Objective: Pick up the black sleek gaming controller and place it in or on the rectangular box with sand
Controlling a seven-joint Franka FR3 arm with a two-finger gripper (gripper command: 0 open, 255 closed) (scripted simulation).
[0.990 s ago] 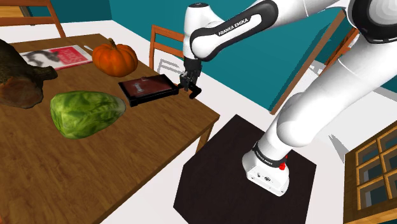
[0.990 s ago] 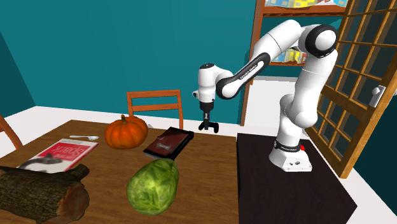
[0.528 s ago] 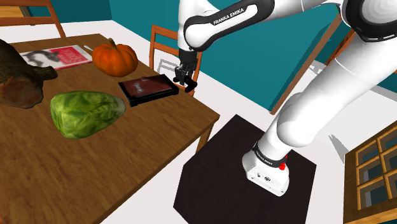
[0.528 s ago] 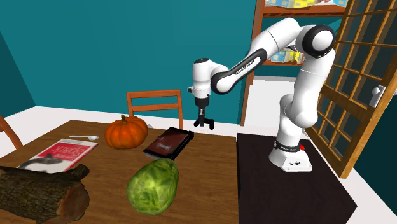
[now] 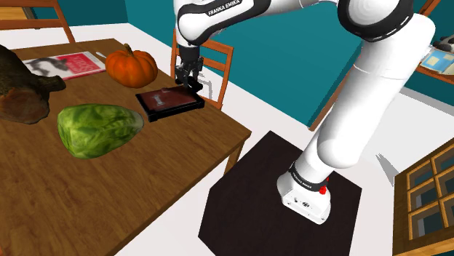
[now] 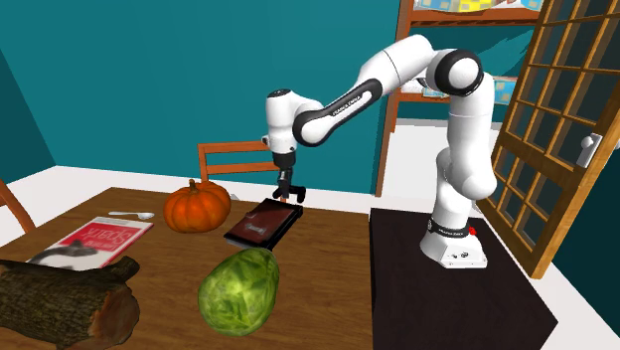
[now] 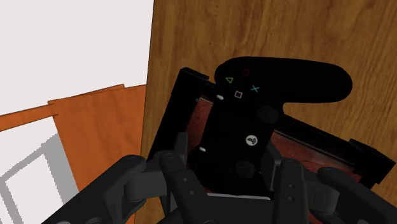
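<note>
Above the chair-side end of the box [image 5: 169,102], the gripper [image 7: 226,151] is clamped on the black controller [image 7: 280,79], the part nearest the hand pinched between the two fingers [image 7: 180,145]. In the wrist view the controller hangs over the box, whose black rim frames a reddish-brown fill. Small coloured button symbols and a white logo show on the controller's face. Whether the controller touches the fill, I cannot tell.

The box lies flat on the wooden desk [image 5: 167,167], close to the corner by the wooden chair [image 5: 211,54]. In the shoulder view an orange pumpkin [image 5: 132,65] sits near the box, toward that view's upper left. A green cabbage [image 5: 98,129] lies nearer the camera, and a brown log [image 5: 22,91] rests at that view's left edge, with a red and white magazine [image 5: 65,65] behind it. In the second exterior view a spoon [image 6: 129,215] lies beyond the magazine.

The white arm [image 5: 378,87] arches from its black stand [image 5: 247,211] on the white floor [image 5: 276,116] over the desk's corner.
</note>
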